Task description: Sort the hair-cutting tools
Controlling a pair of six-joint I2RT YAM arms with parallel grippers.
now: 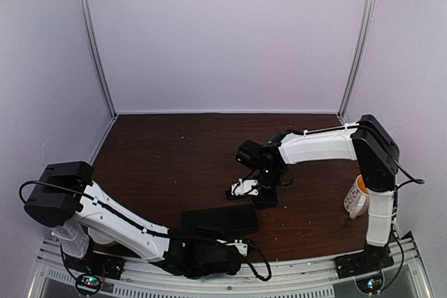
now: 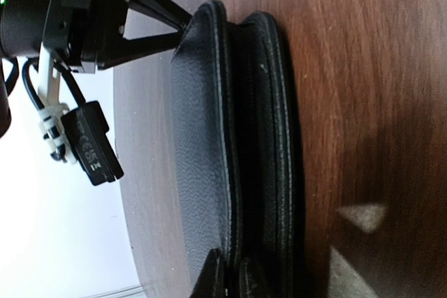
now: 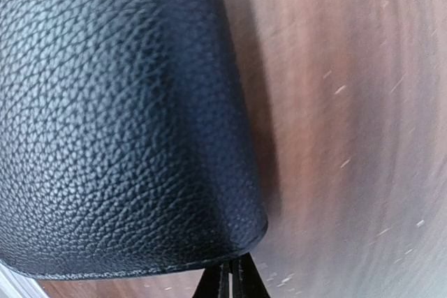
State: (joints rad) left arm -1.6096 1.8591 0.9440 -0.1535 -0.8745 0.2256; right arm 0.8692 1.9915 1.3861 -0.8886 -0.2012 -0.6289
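The flat black case (image 1: 222, 220) lies near the table's front edge. No scissors or black clip sticks show in any view. My left gripper (image 1: 236, 243) is at the case's near edge. In the left wrist view its jaws (image 2: 232, 280) are closed on the top flap of the case (image 2: 202, 158), which is parted from the lower layer. My right gripper (image 1: 264, 197) points down at the case's far right end. In the right wrist view its fingertips (image 3: 230, 282) are pinched on the flap's corner (image 3: 105, 102), which is held off the wood. The right gripper also shows in the left wrist view (image 2: 178, 29), at the case's far end.
A white mug (image 1: 357, 197) with an orange inside stands at the right by the right arm's base. A pale cup-like object (image 1: 100, 235) sits under the left arm at the front left. The brown table (image 1: 174, 151) is walled by white panels.
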